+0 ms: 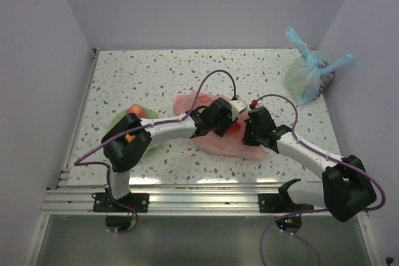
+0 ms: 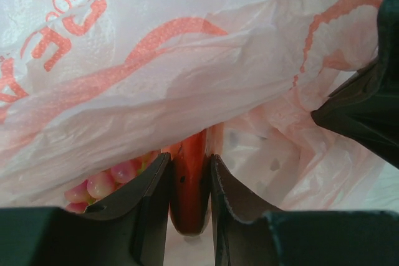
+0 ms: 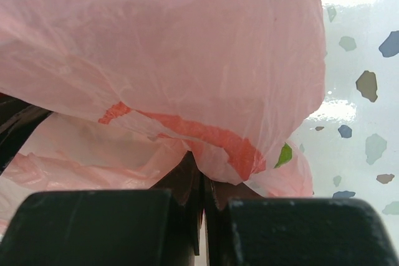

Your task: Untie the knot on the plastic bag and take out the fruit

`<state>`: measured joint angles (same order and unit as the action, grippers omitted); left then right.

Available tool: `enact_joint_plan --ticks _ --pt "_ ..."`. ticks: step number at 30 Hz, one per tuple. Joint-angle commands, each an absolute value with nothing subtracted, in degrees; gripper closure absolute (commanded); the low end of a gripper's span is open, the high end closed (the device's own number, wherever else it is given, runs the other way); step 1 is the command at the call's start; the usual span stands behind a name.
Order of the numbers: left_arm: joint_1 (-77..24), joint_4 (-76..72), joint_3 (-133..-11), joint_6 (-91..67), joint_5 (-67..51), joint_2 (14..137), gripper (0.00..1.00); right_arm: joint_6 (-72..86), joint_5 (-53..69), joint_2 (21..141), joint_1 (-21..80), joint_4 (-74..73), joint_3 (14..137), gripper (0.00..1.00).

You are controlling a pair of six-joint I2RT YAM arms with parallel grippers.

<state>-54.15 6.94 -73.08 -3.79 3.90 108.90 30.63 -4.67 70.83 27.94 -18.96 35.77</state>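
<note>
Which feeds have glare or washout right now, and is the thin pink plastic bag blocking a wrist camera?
Right wrist: glare on the speckled table upper right; the thin pink plastic bag fills most of the frame. Left wrist: bag backlit, pale, yet the red fruit slice between the fingers is clear. Top view: even light, soft shadows, some glare along the table's front edge.

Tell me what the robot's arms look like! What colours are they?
The left arm and right arm are smooth white tubes joined by chunky black blocks. Thin purple cables loop along them. The left gripper and right gripper have flat black fingers. One black block has a small orange mark.
</note>
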Motion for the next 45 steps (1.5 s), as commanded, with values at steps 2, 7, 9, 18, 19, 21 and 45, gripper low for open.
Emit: enact_joint_plan --ticks 2,7,9,18,19,21,45 --pt "-54.40 6.24 -72.16 -2.99 2.02 104.42 1.00 29.71 -6.24 69.35 27.77 -20.21 38.40 1.00" --pt "-54.40 12.72 -74.70 -3.43 0.44 99.67 1.00 28.48 -8.79 68.82 27.34 -22.06 40.69 1.00" --pt "-54.32 15.37 -75.58 -3.60 0.26 97.74 1.00 28.04 -9.40 68.99 26.90 -22.76 42.10 1.00" --pt "-54.32 24.78 -73.74 -3.43 -1.05 90.01 1.00 26.90 -10.28 73.03 23.56 -24.25 47.46 1.00" --pt "-54.32 25.83 -73.31 -3.51 -0.88 89.48 1.00 26.81 -10.37 73.30 22.77 -24.43 47.90 1.00" --pt "-54.32 27.06 -72.95 -3.43 -0.79 88.25 1.00 26.81 -9.85 73.56 21.98 -24.52 49.21 1.00" --pt "-26.99 27.84 -47.73 -35.67 7.11 54.42 1.00 28.04 -7.56 77.96 21.09 -21.53 46.32 1.00"
